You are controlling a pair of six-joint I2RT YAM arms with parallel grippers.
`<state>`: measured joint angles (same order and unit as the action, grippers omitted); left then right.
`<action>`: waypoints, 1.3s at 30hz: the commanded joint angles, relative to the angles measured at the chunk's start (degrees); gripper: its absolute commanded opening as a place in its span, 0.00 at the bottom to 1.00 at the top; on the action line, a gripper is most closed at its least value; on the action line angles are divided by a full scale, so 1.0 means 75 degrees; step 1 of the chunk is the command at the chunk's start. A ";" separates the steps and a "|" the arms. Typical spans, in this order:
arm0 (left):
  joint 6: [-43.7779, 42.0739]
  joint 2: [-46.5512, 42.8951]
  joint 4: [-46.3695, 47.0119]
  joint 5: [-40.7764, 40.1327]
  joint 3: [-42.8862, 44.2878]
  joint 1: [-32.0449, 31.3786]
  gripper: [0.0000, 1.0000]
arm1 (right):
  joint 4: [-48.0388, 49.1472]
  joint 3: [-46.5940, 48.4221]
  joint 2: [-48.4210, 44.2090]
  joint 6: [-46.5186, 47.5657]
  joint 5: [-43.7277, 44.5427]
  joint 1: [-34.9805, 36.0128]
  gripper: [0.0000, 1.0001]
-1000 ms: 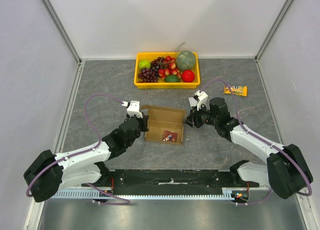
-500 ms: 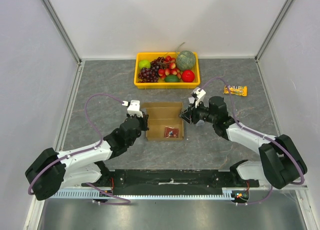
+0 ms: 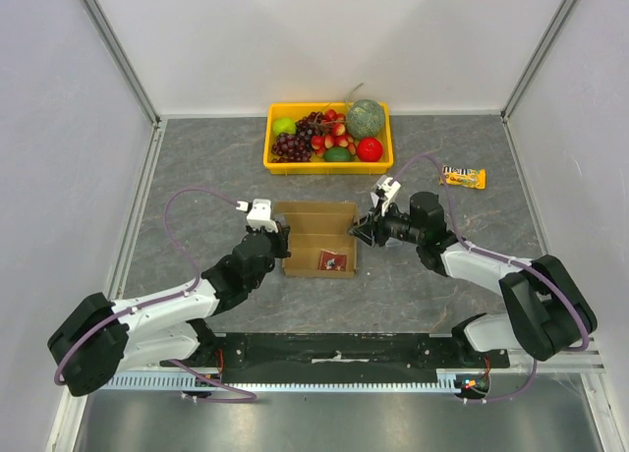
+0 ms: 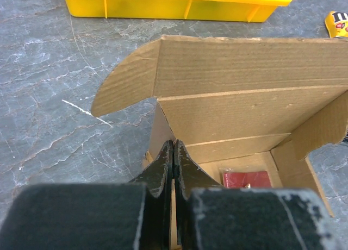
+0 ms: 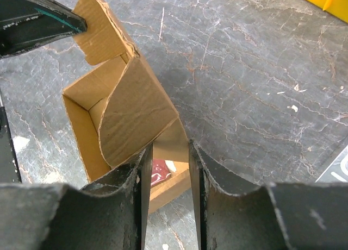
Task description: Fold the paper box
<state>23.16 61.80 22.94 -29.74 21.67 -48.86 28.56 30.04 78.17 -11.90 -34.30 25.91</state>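
One paper box (image 3: 319, 241) mid-table, top open, lid panel standing at far side, small red packet (image 3: 332, 262) inside. Left gripper (image 4: 173, 152) pinched tight on box's left wall. Right gripper (image 5: 169, 152) spread, fingers straddling curved right side flap (image 5: 136, 114), not clamped.

Risks:
- closing off-crease likely crumples flap
- hard push on light carton could slide it or tear wall from left pinch
- flap landing outside wall would block lid

Yellow fruit tray (image 3: 267, 147) beyond, well apart.

Matt, ribbed brown cardboard forms the paper box (image 4: 239, 70); the tray (image 4: 147, 5) is glossy yellow plastic.
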 commanded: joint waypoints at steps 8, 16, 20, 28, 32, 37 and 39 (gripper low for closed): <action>0.0674 -0.0307 0.0071 0.0462 -0.0393 -0.0118 0.02 | -0.0721 -0.0093 -0.1081 -0.0288 0.0317 0.0061 0.39; 0.0627 -0.0377 -0.0187 0.0098 -0.0230 -0.0106 0.02 | -0.3627 0.0856 -0.2570 -0.0898 0.1677 0.0072 0.40; 0.0615 -0.0400 -0.0234 0.0051 -0.0183 -0.0118 0.02 | -0.5048 0.1536 -0.2957 -0.0664 0.3632 0.0073 0.45; 0.0627 -0.0482 -0.0281 0.0086 -0.0124 -0.0118 0.02 | -0.4440 0.1255 -0.4142 -0.1496 0.4717 0.0061 0.46; 0.0592 -0.0506 -0.0304 0.0109 -0.0077 -0.0106 0.02 | -0.5410 0.2004 -0.3241 -0.1320 0.3546 0.0072 0.46; 0.0580 -0.0529 -0.0316 0.0144 -0.0019 -0.0130 0.02 | -0.5589 0.2124 -0.3063 -0.2079 0.2946 0.0072 0.43; 0.0569 -0.0506 -0.0316 0.0156 0.0005 -0.0118 0.02 | -0.5519 0.2053 -0.3063 -0.2280 0.2817 0.0072 0.43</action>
<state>26.13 58.57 20.97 -28.10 19.73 -49.39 -12.60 44.01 56.45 -24.49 -8.95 26.39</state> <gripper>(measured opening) 0.027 0.432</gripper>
